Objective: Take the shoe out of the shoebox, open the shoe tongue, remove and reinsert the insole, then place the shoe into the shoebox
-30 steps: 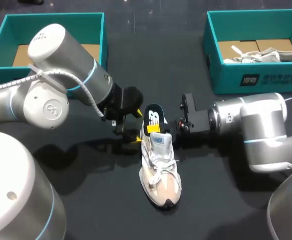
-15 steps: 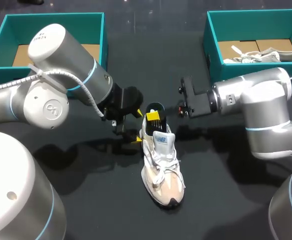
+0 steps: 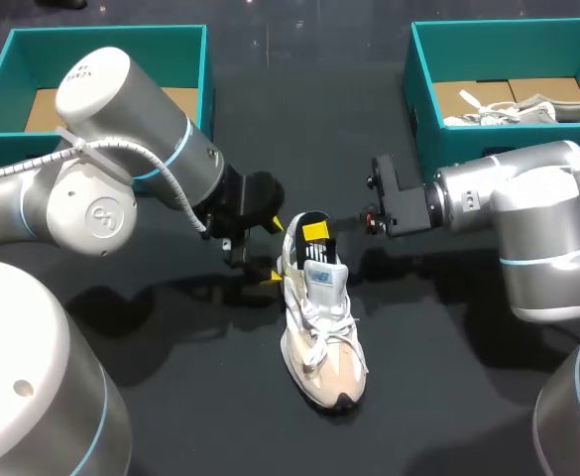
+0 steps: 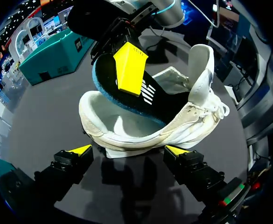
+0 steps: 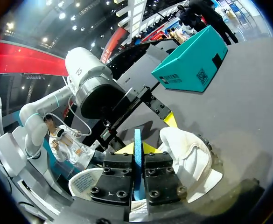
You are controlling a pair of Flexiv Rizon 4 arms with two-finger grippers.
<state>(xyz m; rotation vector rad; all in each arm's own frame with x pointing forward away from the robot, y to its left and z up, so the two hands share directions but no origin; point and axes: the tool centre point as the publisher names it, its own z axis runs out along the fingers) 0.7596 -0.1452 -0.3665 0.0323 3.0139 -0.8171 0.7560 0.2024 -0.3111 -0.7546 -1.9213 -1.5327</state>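
Left box [image 3: 207,89]: teal, open, at the far left of the table [image 3: 171,397]; brown cardboard floor showing inside; well apart from the shoe.
Left arm [image 3: 121,178]: comes in from the left and ends just beside the heel side of the shoe.
Left tool [image 3: 270,250]: fingers spread wide with nothing held; in its own wrist view [image 4: 128,150] the two yellow tips sit just short of the sole, one toward each end of the heel half, and I cannot tell whether they touch it.
Shoe [image 3: 319,327]: white with a beige toe; stands on its sole in the middle of the table, outside both boxes; toe toward the near edge, heel toward the far edge; tongue [image 3: 321,278] lifted upright.
Insole [image 4: 159,100]: black on top, blue underneath; front part down inside the shoe, heel end tilted up over the heel rim.
Right tool [image 3: 316,230]: closed on the raised end of the insole; its wrist view shows the blue edge pinched between the two fingers [image 5: 162,177].
Right arm [image 3: 527,218]: comes in from the right, level over the table.
Right box [image 3: 508,159]: teal, open, at the far right; a second pale shoe [image 3: 518,111] lies inside.
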